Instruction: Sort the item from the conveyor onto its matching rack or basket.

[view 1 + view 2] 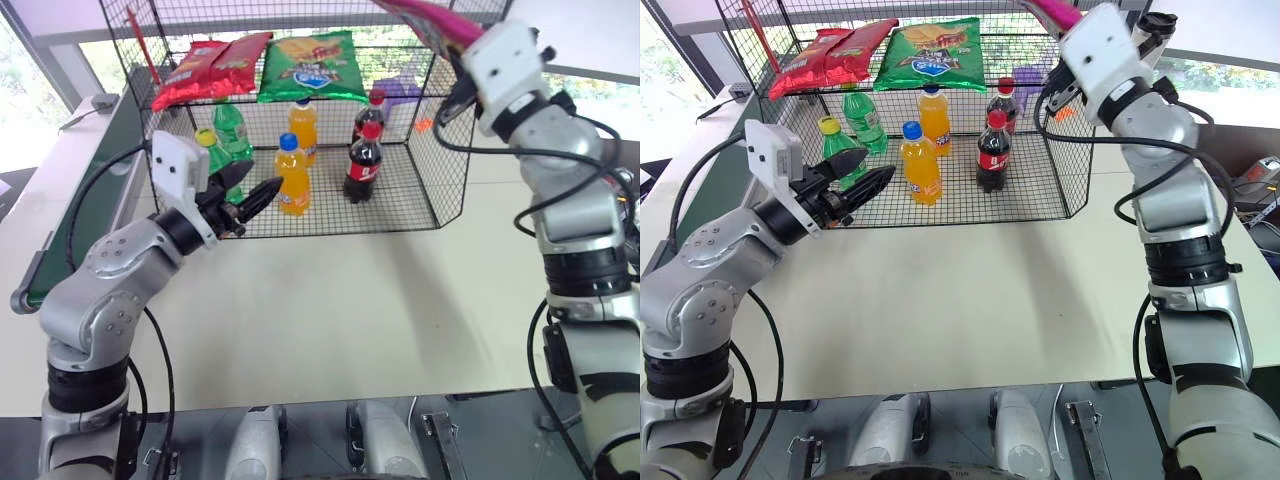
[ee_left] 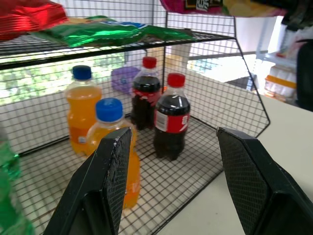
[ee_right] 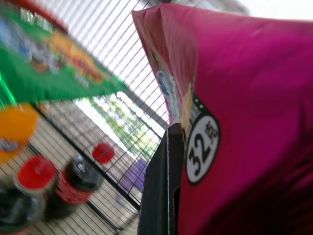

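Nearest, on the left, left end effector (image 1: 250, 195) hovering above the pale surface (image 1: 330, 310) just before the cage front, fingers (image 2: 115, 171) spread well apart with nothing between them, tips aimed at the bottles. Beyond, big black wire-mesh cage (image 1: 440, 190) standing on the surface, lower tier holding two orange soda bottles (image 1: 292, 175), two cola bottles (image 1: 364, 160) and green bottles (image 1: 228, 130), the green ones partly masked by the left wrist and cut off at the frame edge in the left wrist view. Something small and purple (image 2: 123, 78) behind the colas, too obscured by mesh to identify. On the flat top tier, red chip bags (image 1: 205, 65) and a green chip bag (image 1: 310, 65) lying side by side. Along the left edge, dark green conveyor (image 1: 85, 190) mostly hidden behind the left arm. High on the right, right end effector (image 3: 164, 186) clamped tight on the magenta-pink chip bag (image 3: 244, 98), held in the air above the cage's right end, clear of the top tier; fingertips covered by the bag, and most of the bag cut off by the upper frame edge in the head views, only a pink corner (image 1: 440, 22) showing there
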